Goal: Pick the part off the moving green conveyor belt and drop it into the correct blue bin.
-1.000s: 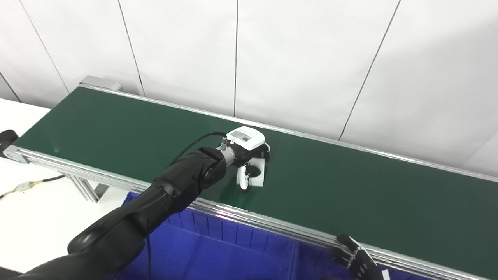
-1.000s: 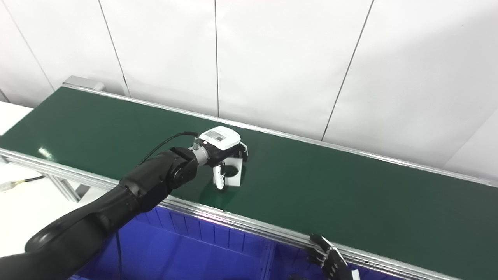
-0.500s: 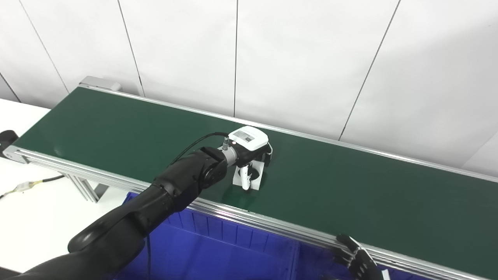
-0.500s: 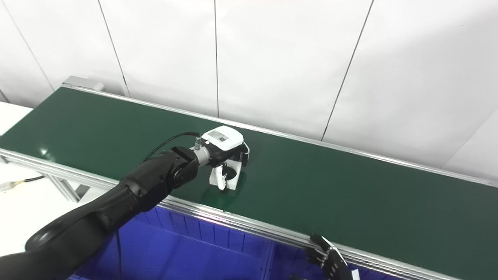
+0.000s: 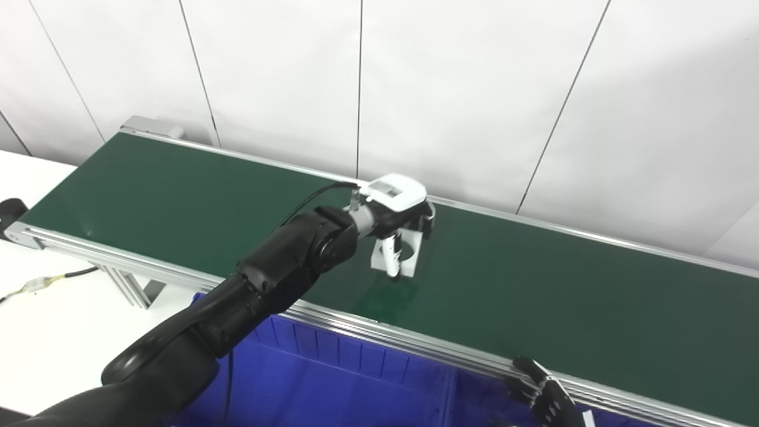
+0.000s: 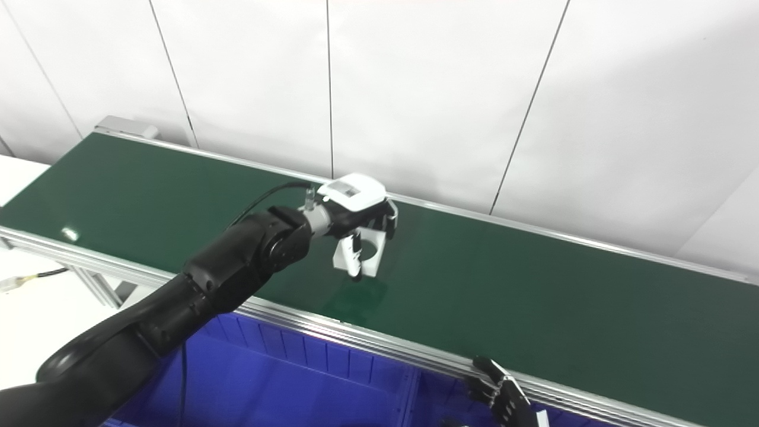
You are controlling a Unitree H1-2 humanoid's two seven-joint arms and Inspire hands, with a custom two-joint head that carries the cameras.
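Note:
My left hand (image 5: pixel 398 231) is shut on a white square part with a round hole (image 5: pixel 408 253), also in the right eye view (image 6: pixel 369 256), and holds it a little above the green conveyor belt (image 5: pixel 533 296), over the belt's middle. A dark shadow lies on the belt below the part. My right hand (image 5: pixel 548 398) shows only its dark fingers at the bottom right, below the belt's near rail, holding nothing. A blue bin (image 5: pixel 332 385) lies below the belt's near edge.
The belt's aluminium near rail (image 5: pixel 415 341) runs between the belt and the bins. A divider (image 5: pixel 446 394) separates the blue bin from another to its right. A white table with a cable (image 5: pixel 41 283) lies at the left. A white panelled wall stands behind.
My left hand has closed on the white part and lifted it off the belt, moving up and to the right. The right hand has not moved.

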